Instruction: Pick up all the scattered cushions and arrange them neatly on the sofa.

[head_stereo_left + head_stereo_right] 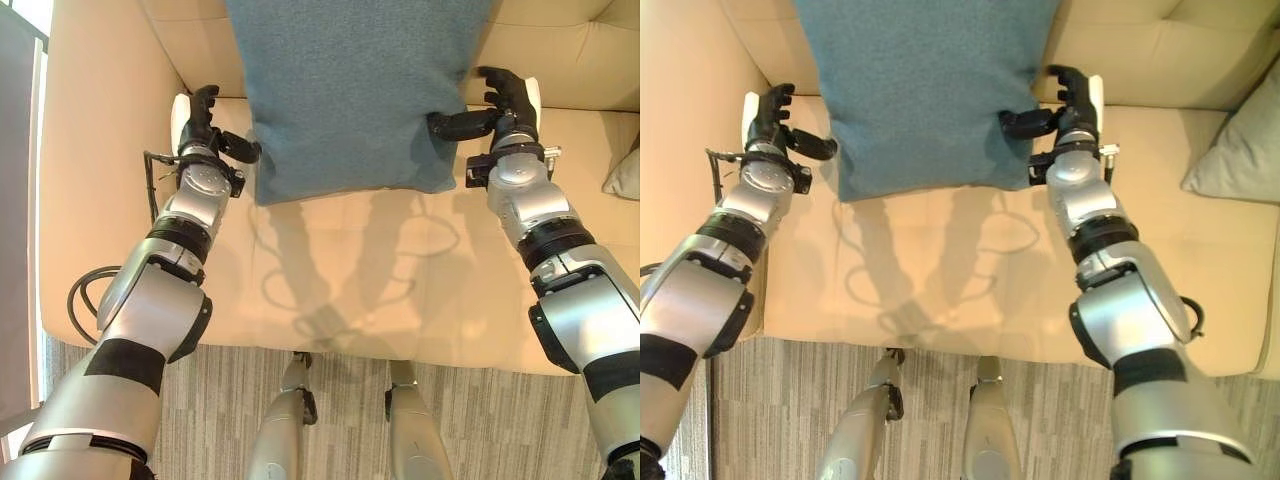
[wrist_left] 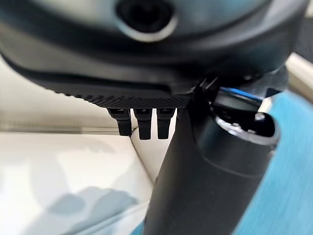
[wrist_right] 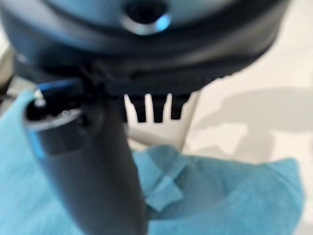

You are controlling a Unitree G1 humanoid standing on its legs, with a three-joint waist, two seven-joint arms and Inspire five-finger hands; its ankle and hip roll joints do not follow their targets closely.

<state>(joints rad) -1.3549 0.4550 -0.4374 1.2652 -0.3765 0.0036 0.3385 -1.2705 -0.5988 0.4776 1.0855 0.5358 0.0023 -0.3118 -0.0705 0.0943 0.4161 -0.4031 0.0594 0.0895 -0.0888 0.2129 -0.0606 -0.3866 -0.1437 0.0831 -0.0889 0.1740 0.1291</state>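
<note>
On the near side, striped grey carpet (image 1: 480, 420) runs up to the front edge of the beige sofa (image 1: 400, 300), whose smooth, leather-like seat cushion spreads broad and flat. Further in, the two hands flank a blue cushion (image 1: 350, 90) standing on the seat and leaning against the backrest. The left hand (image 1: 205, 130) sits just beside the cushion's lower left corner, fingers fairly straight and spread apart from the thumb, which reaches toward the fabric; it grips nothing that I can see. The right hand (image 1: 505, 105) is at the cushion's right edge, thumb pressed into the cloth with fingers apart beyond the edge, not pinching that side. The cushion is square, soft, with a coarse woven teal cover that dents at the thumb. At the sofa's right end lies part of a grey cushion (image 1: 1240, 150), paler and finer in weave.

By my judgement the step in hand is setting the blue cushion in place against the backrest. What comes next calls for drawing both hands clear without toppling it.
</note>
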